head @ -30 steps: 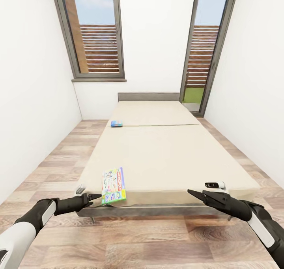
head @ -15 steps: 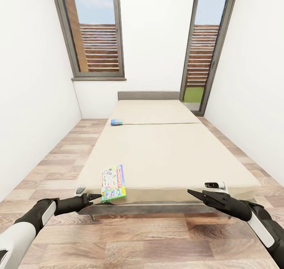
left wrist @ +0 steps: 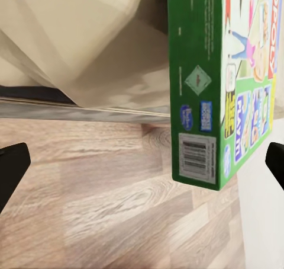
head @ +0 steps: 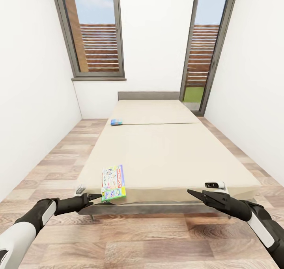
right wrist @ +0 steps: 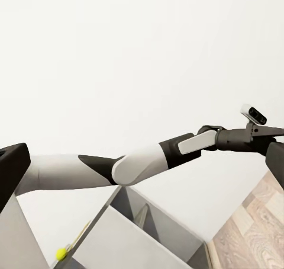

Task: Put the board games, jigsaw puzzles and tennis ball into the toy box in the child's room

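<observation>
Robot's crept a touch back from the big flat beige bed (head: 157,150), left gripper (head: 94,198) spread wide beside the green-edged board game box (head: 113,183), right gripper (head: 194,193) wide too, so pickup looks imminent.

You can't read the small blue board game (head: 116,122) far up the bed (head: 165,154); it's too tiny. In your left wrist view, the green game box (left wrist: 222,85) runs off the frame, and its barcode end hangs over the bed's edge.
</observation>
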### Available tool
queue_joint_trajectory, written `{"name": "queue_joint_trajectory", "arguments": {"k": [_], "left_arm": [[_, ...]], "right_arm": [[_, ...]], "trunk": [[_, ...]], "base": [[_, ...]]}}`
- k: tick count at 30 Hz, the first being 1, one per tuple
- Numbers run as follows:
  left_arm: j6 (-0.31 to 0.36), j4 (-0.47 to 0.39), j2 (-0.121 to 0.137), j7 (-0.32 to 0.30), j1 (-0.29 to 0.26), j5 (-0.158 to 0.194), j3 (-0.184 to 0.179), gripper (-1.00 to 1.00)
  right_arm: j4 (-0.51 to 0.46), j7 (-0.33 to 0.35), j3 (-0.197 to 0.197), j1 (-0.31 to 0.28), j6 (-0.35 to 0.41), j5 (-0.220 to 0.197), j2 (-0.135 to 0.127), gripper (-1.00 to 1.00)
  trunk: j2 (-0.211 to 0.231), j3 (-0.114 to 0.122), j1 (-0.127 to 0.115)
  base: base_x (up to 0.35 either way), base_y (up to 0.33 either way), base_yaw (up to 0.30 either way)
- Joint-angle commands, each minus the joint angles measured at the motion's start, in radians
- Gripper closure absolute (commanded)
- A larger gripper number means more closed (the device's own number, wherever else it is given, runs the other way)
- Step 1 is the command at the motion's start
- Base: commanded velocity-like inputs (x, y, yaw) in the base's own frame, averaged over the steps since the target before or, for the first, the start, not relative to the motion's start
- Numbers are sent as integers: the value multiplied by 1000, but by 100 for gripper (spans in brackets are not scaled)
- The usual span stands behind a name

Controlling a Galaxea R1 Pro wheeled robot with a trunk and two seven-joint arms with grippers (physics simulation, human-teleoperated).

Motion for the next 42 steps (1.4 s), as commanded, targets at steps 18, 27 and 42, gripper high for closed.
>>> {"name": "queue_joint_trajectory", "arguments": {"k": [18,27,42], "left_arm": [[2,0,0,-2,-1,2,2,-100],[0,0,-2,-3,-1,2,2,-100],[-1,0,-3,-3,-1,2,2,-100]], "right_arm": [[0,1,4,-1,9,-7,-1,-100],[0,1,4,-1,8,-6,-1,-100],[0,1,4,-1,8,-6,-1,-100]], "trunk": [[0,-1,0],[0,-1,0],[0,-1,0]], "base": [[0,-81,0],[0,-14,0],[59,-1,0]]}}
